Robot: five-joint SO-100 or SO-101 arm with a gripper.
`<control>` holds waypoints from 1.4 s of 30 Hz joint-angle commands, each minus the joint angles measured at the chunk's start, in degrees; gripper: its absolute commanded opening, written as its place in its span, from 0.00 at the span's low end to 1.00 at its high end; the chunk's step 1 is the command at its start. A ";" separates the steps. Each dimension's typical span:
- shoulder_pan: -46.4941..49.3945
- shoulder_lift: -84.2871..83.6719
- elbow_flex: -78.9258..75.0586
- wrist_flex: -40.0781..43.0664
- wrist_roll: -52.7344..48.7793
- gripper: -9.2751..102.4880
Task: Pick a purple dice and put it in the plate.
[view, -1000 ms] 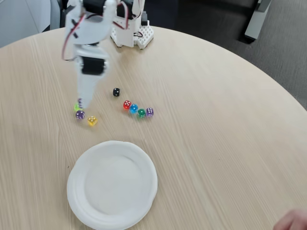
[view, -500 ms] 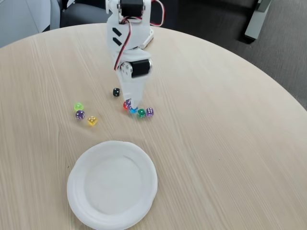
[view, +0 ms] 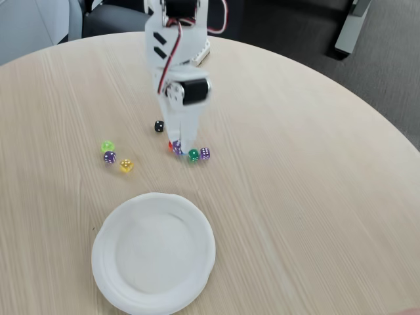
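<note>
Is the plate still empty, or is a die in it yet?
Empty. The plate shows bare white; one purple die is held in the gripper, and the other dice in view lie on the table.

Round pale wooden table (view: 295,197), dark grey carpeted floor (view: 387,79)

A matt, pale wood-grain round table top (view: 295,164) is seen, plus a dull white papery plate (view: 153,259), glossy see-through plastic dice (view: 126,165), and smooth white plastic arm (view: 172,46).

White arm reaches down, claw (view: 178,148) pointing tableward
</note>
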 commanded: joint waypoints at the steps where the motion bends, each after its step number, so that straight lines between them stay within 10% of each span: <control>1: -0.26 -2.37 -3.52 -0.70 -0.18 0.08; 22: -0.18 -17.31 -8.96 -10.72 2.20 0.08; 42: 0.97 -21.36 -8.17 -27.07 -21.27 0.08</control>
